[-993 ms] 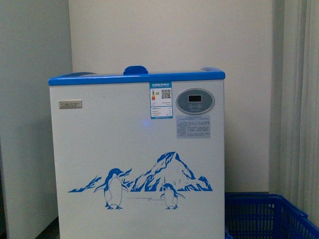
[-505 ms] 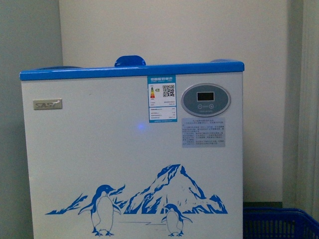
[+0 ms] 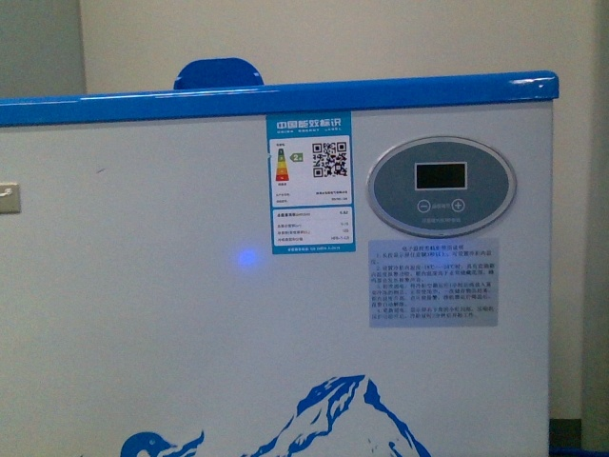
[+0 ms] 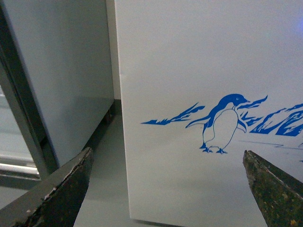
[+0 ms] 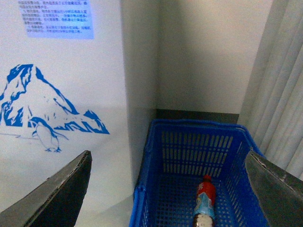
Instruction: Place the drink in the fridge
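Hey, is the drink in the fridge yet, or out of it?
Out. In the right wrist view the drink sits inside the blue basket on the floor beside the fridge.

Left gripper [image 4: 166,152], right gripper [image 5: 168,153]: jaws spread, empty

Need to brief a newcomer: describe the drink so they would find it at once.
Find the white chest fridge with the blue top rim and penguin-and-mountain picture. Beside it, near the wall, stands a blue plastic lattice basket. Inside is the drink: a clear bottle with a red cap and red label, the only thing seen in that basket.
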Controlling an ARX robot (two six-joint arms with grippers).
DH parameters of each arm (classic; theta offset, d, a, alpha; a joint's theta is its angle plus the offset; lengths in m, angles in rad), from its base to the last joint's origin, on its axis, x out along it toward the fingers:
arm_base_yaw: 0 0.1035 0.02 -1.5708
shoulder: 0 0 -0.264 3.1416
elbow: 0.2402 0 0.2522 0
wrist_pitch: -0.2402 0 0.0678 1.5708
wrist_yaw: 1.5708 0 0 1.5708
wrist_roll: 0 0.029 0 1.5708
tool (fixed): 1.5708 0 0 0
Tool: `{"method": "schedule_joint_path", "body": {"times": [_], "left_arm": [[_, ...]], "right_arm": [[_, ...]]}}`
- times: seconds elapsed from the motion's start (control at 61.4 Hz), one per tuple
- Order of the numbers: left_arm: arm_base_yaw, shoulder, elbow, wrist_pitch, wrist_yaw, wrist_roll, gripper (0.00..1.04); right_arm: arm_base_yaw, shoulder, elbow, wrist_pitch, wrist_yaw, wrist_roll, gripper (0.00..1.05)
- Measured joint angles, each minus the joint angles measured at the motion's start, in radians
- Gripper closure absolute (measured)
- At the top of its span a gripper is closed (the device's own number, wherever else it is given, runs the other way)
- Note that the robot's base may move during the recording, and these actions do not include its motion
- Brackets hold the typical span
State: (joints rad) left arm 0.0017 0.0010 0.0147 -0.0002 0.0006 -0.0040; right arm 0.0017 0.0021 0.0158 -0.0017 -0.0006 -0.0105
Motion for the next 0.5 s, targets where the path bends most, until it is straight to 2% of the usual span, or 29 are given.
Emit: {"method": "schedule_joint_path", "body": {"times": [0.505], "left_arm": [[0.0, 0.001, 0.0, 0.0, -0.001, 0.0, 0.08]], "right_arm": [[0.0, 0.0, 0.0, 0.0, 0.0, 0.0, 0.07]]}}
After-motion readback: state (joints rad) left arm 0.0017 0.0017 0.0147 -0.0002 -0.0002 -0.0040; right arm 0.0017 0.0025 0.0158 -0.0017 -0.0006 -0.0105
